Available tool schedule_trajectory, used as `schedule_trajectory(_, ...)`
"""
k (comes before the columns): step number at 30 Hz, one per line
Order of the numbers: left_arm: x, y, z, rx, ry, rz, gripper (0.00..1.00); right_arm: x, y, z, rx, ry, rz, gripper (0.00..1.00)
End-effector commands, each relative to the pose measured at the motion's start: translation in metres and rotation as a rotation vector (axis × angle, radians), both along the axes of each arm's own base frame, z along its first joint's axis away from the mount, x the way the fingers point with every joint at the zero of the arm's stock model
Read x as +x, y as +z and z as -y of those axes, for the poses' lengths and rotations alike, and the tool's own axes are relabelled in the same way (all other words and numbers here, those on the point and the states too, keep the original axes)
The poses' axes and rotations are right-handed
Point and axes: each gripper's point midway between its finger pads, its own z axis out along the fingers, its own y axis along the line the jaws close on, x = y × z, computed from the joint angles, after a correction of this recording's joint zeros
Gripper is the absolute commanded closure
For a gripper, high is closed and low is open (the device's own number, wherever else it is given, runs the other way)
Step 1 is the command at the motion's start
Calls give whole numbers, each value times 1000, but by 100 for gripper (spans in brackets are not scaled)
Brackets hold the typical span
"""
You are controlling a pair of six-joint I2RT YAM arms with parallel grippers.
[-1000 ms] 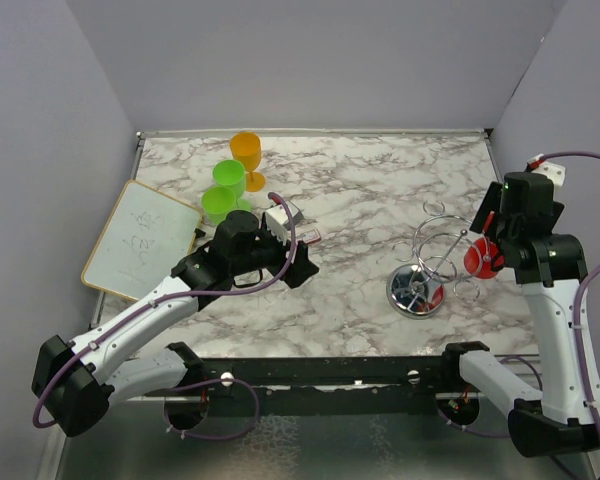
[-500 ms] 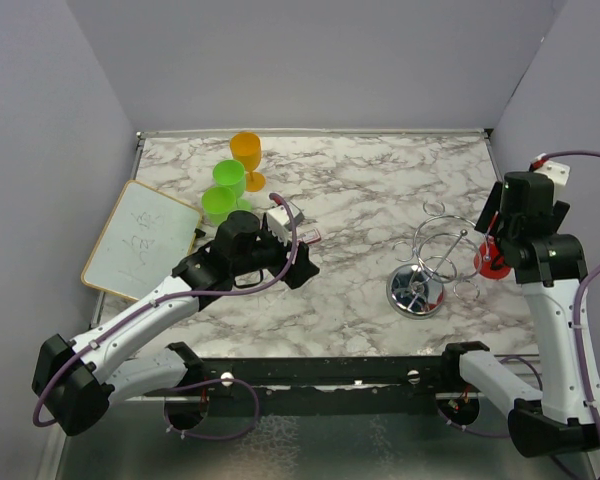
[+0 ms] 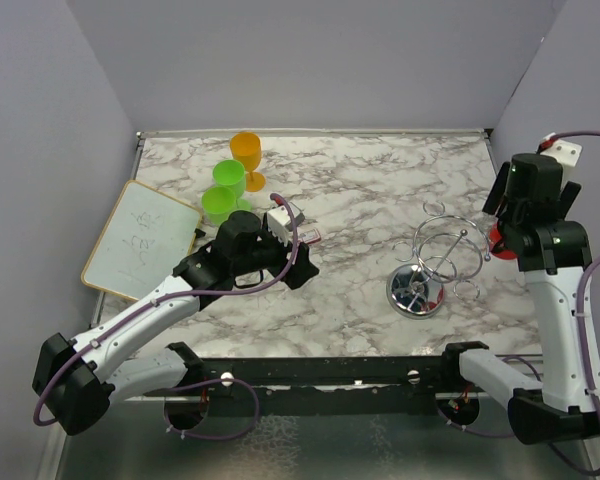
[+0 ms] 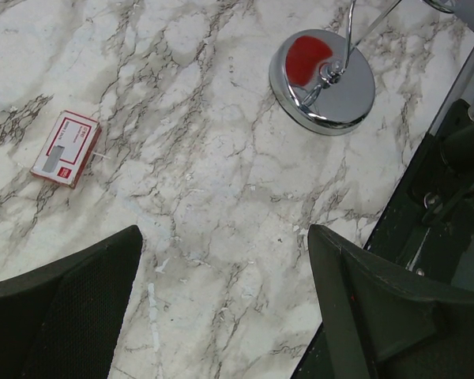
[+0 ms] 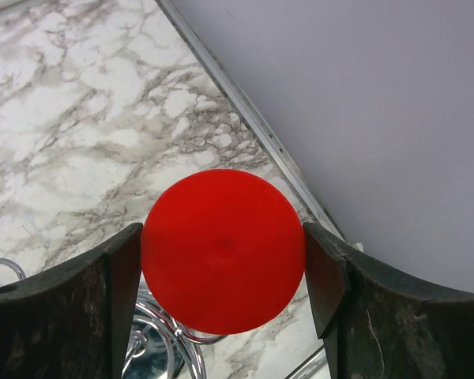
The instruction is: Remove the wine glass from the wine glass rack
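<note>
Left tool (image 3: 298, 262) hovering over counter (image 3: 360, 200), jaws wide apart, holding nothing. Right tool (image 5: 223, 237) clamping wine glass (image 5: 223, 260) across round red part, just above wine glass rack (image 3: 442, 262) loops, near counter's right edge. Glass looking plastic: probably light, smooth, slipping easily. Wire rings possibly snagging stem. Farther off, card (image 4: 65, 148), whiteboard (image 3: 140, 240), green cups (image 3: 223, 190) and orange cup (image 3: 246, 150) standing well apart, not obstructing.

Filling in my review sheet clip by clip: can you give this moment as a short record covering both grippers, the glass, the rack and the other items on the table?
right gripper: closed on the red wine glass, fingers touching both its sides
glass position: held at the right side of the wine glass rack
rack: upright on the marble table
left gripper: open, holding nothing, above the table
other items: two green cups, orange cup, whiteboard, red-and-white card
</note>
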Motion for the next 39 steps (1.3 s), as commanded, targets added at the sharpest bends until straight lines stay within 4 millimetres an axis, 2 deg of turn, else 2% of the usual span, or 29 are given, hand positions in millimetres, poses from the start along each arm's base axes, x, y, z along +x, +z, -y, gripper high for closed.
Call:
schedule_trajectory(1,2,-3,-2,22,9,12,12,13,43,6,-46,-8,138,30)
schedule_trajectory(6,5,-1,-6,29,33,28,12,46,68,-22,38,148,234,30)
schedule_trajectory(10,9,0,-10,38,64,43,12,78,88,-57,152,307,318,31)
schedule_trajectory(14,14,4,-14,36,102,57,12,104,120,-95,290,468,426,31)
schedule_trajectory(19,15,33,-19,-22,159,68,12,119,156,-150,524,685,536,31)
schedule_trajectory(23,11,81,-20,-138,196,69,11,115,169,-191,747,851,565,31)
schedule_trajectory(26,3,131,-18,-266,191,81,10,102,170,-218,912,968,560,31)
schedule_trajectory(29,-4,183,-20,-393,192,107,8,86,168,-234,1028,1053,543,31)
schedule_trajectory(32,-13,225,-24,-528,190,117,3,67,162,-245,1114,1120,511,31)
schedule_trajectory(35,-26,254,-22,-663,146,92,1,46,153,-252,1197,1166,474,31)
schedule_trajectory(39,-39,268,-13,-789,73,7,1,18,146,-259,1281,1221,442,31)
